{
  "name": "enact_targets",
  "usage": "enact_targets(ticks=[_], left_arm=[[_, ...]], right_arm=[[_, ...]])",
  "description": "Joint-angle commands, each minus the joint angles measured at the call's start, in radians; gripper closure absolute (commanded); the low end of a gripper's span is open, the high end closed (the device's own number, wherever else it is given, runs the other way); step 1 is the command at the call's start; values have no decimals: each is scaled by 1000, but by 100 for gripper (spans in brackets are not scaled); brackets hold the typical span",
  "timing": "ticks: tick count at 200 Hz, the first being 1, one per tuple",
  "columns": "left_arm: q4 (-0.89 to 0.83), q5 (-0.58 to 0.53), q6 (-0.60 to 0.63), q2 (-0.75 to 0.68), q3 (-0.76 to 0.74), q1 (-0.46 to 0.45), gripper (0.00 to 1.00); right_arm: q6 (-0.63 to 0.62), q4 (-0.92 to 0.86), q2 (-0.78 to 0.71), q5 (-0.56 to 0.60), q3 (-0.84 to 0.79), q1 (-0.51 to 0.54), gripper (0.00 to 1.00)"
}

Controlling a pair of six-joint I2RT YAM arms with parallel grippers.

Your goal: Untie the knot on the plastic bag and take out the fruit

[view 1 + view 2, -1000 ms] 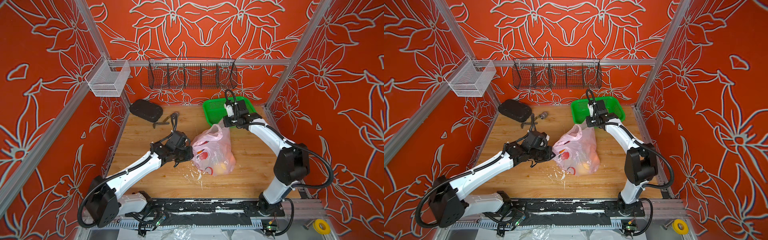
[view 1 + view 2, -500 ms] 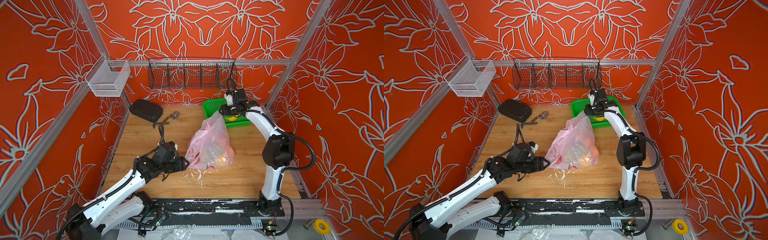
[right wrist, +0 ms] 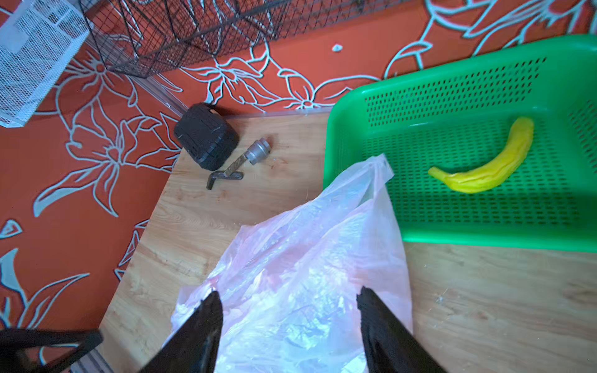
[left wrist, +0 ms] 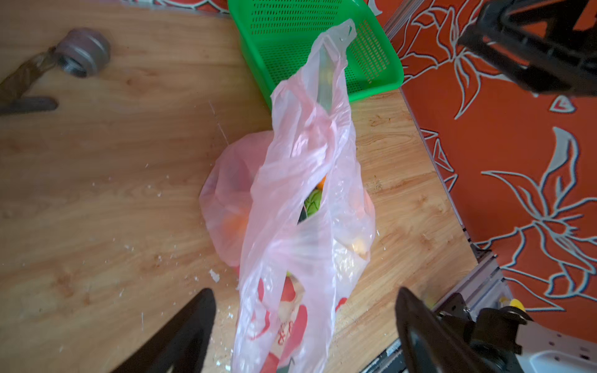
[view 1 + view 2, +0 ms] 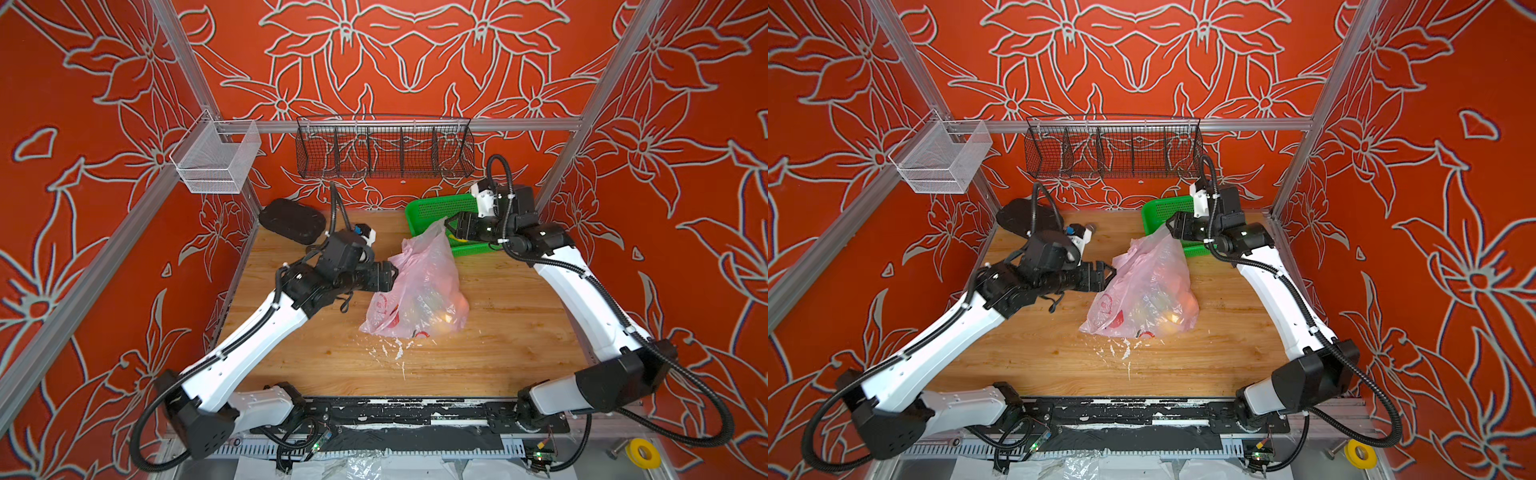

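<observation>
The pale pink plastic bag point(image 5: 419, 286) point(image 5: 1144, 291) sits slumped on the wooden table, its two handle loops apart and sticking up. No knot shows. Fruit point(image 4: 315, 200) peeks through the bag's slit mouth, green and orange; an orange one point(image 5: 455, 305) glows through the plastic. My left gripper point(image 5: 392, 276) point(image 4: 305, 300) is open, its fingers point(image 4: 200, 310) wide on either side of the near handle loop without pinching it. My right gripper point(image 5: 451, 226) point(image 3: 290, 310) is open just above the far handle's tip, with loose plastic between its fingers point(image 3: 374, 316).
A green basket point(image 5: 428, 210) point(image 3: 452, 97) at the back right holds a yellow banana point(image 3: 484, 168). A black case point(image 5: 291, 220) and a metal tool point(image 3: 255, 151) lie at the back left. Wire baskets point(image 5: 382, 149) hang on the back rail. White flakes point(image 5: 390, 349) litter the front.
Both grippers went from shut on the bag's handles to open. The handles came apart and the bag settled. My left gripper pulled away towards the front, then came back to the bag.
</observation>
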Motion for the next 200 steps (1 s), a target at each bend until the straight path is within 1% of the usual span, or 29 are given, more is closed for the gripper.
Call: enact_targets(ticks=[1, 5, 14, 39, 64, 79, 85, 97, 104, 109, 129, 139, 148, 159, 184, 200], left_arm=[[-21, 71, 76, 100, 63, 40, 2], [-13, 85, 80, 118, 71, 49, 0], [-2, 116, 85, 155, 88, 74, 2], [-3, 193, 95, 250, 142, 132, 3], [-13, 246, 110, 315, 161, 149, 3], [-17, 266, 108, 333, 150, 158, 0], [-13, 268, 103, 334, 137, 163, 4], [-3, 266, 91, 329, 108, 174, 17], [6, 269, 83, 324, 92, 181, 25], [14, 267, 78, 319, 80, 186, 33], [38, 269, 47, 308, 46, 210, 62], [45, 271, 36, 304, 36, 224, 72], [50, 266, 27, 302, 24, 238, 76], [54, 260, 19, 299, 10, 253, 77], [70, 264, 3, 289, -38, 293, 77], [96, 298, -1, 279, -72, 312, 73]], right_arm=[[117, -67, 25, 127, -52, 82, 29], [128, -59, 30, 128, -60, 95, 29], [160, -45, 48, 137, -67, 120, 28], [224, -34, 137, 149, -49, 172, 26], [225, -22, 228, 132, -21, 196, 26], [207, -52, 265, 157, 4, 211, 30], [200, -59, 268, 174, 4, 215, 33], [195, -38, 252, 189, -26, 219, 48], [197, -16, 230, 196, -56, 220, 55], [199, -1, 212, 205, -76, 219, 61], [194, 36, 126, 246, -152, 215, 76], [191, 38, 80, 263, -191, 209, 85], [192, 37, 38, 279, -233, 203, 90], [194, 38, -27, 293, -289, 190, 91], [211, 49, -199, 305, -455, 147, 92], [224, 65, -301, 306, -573, 119, 92]])
